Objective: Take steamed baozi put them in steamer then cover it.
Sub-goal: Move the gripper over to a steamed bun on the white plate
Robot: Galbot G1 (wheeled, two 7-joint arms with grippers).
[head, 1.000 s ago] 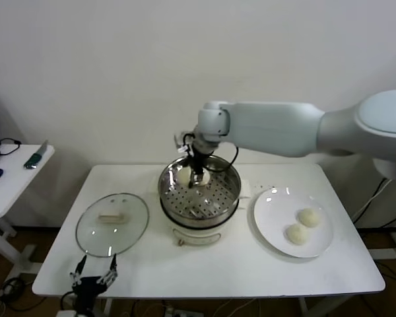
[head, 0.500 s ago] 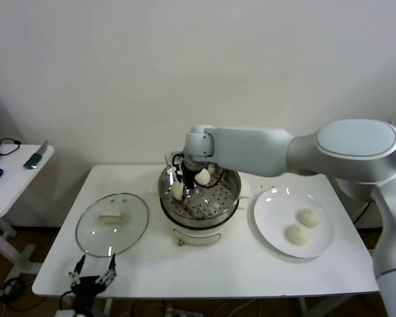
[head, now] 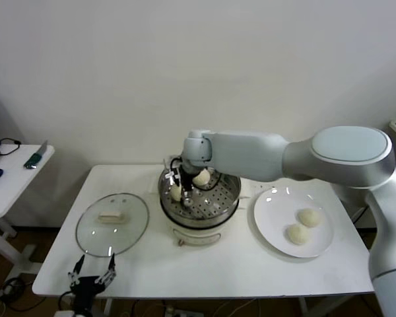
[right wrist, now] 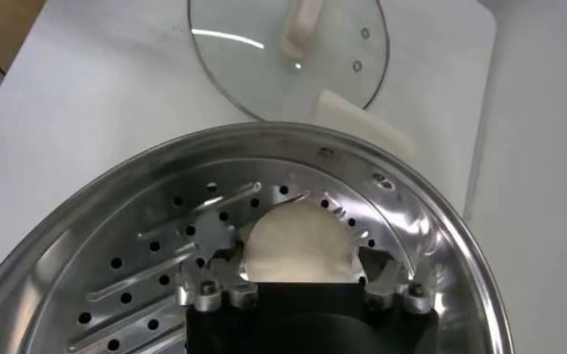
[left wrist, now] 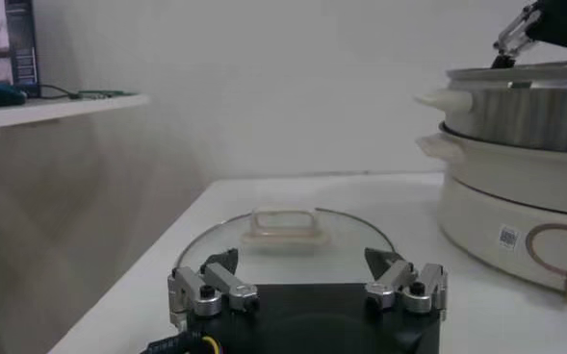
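Two baozi (head: 201, 177) lie in the steamer (head: 199, 198), one between the right gripper's (right wrist: 297, 274) parted fingers; two wait on the plate (head: 270, 228); the cover (head: 112, 223) lies flat beside it, near the parked, open-fingered left gripper (left wrist: 307, 286).

White table (head: 224, 274) carrying, left to right, the clear glass cover (head: 112, 224) lying flat, the steamer (head: 200, 208) on its white pot base at centre, and a white plate (head: 270, 221) sitting just beside it on the right.
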